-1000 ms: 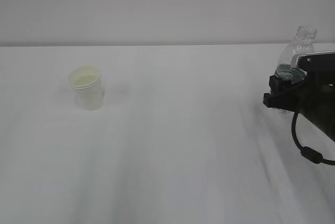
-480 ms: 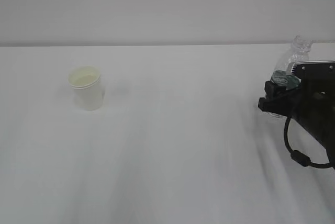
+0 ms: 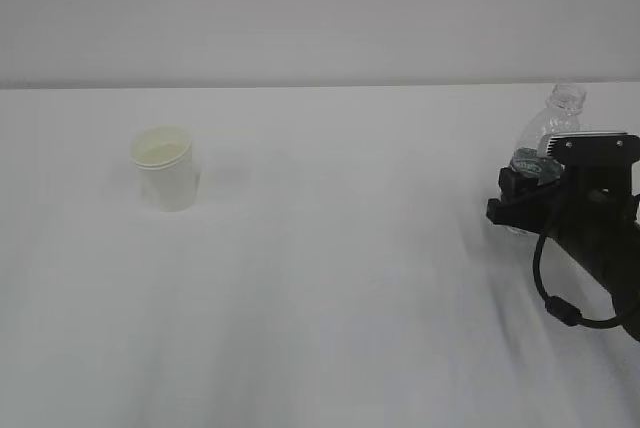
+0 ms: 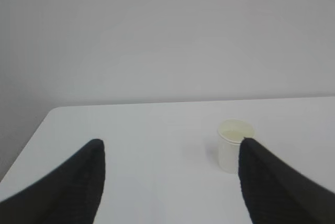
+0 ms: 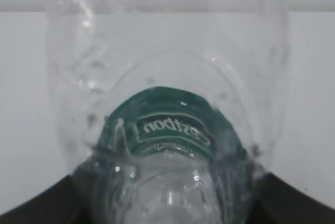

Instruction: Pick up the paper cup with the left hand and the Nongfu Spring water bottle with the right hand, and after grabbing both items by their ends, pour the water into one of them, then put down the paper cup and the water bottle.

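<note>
Right wrist view, gripper (image 5: 167, 203) clamping bottle (image 5: 167, 103)

From my exterior view the paper cup (image 3: 166, 167) stands upright on the table (image 3: 330, 298), left of centre in the frame, mid-height. The C'estbon water bottle (image 3: 547, 135) is at the right edge, upper half, tilted with its neck up and leaning right, well apart from the cup. The right hand (image 3: 522, 198) sits in front of and below the bottle, closed round its lower body; I see its arm running off toward the lower right corner.

Left wrist view: the left hand (image 4: 170, 169) has its fingers spread in the lower left and lower right corners. Cup sits right of centre, behind the right finger, not touching.

Right wrist view: bottle fills the frame, fingers at both bottom corners.
</note>
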